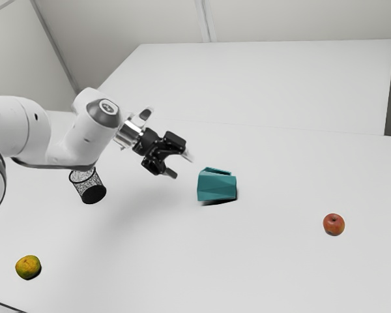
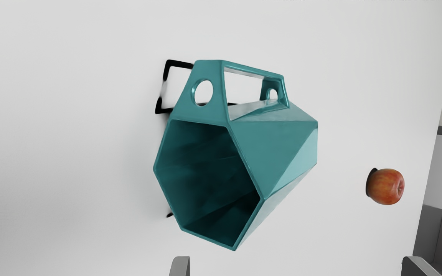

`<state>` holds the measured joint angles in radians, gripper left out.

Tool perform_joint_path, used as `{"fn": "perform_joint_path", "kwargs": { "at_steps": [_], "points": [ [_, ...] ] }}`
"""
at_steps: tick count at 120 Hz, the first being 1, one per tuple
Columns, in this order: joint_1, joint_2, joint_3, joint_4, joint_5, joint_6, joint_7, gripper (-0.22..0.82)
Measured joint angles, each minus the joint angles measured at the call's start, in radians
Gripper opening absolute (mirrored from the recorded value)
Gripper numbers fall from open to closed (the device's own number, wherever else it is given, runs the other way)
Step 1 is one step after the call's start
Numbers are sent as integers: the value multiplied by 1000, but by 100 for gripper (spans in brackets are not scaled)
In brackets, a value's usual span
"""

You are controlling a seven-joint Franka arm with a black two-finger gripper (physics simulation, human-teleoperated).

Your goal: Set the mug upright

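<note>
Lying sideways: 1 teal faceted mug (image 1: 216,187), 4 o'clock (ext. view) of 1 black two-finger gripper (image 1: 181,165), spread wide; 1 round red apple (image 1: 333,224).

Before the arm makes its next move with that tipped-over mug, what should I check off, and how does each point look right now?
1. Mug upright: not ok, the teal mug lies on its side.
2. End effector open and empty: ok.
3. Fingers around the mug: not ok, they stand apart from it.
4. Other things away from the mug: ok, the apple, yellow-green fruit and mesh cup all lie or stand apart.
5. Mug empty to the bottom: cannot tell, its depths are dark.
</note>
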<state>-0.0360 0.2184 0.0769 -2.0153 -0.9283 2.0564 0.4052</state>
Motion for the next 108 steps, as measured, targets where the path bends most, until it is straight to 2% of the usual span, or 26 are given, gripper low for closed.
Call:
{"fn": "perform_joint_path", "kwargs": {
  "at_steps": [29,68,90,98,108],
  "points": [
    [-15,101,-34,3,-145,44,28,60],
    [-15,124,-52,7,-274,61,73,59],
    [-16,124,-52,6,-317,53,127,14],
    [-15,124,-52,5,-328,46,148,4],
    [-16,123,-52,5,-336,31,172,-5]
  ]
}}
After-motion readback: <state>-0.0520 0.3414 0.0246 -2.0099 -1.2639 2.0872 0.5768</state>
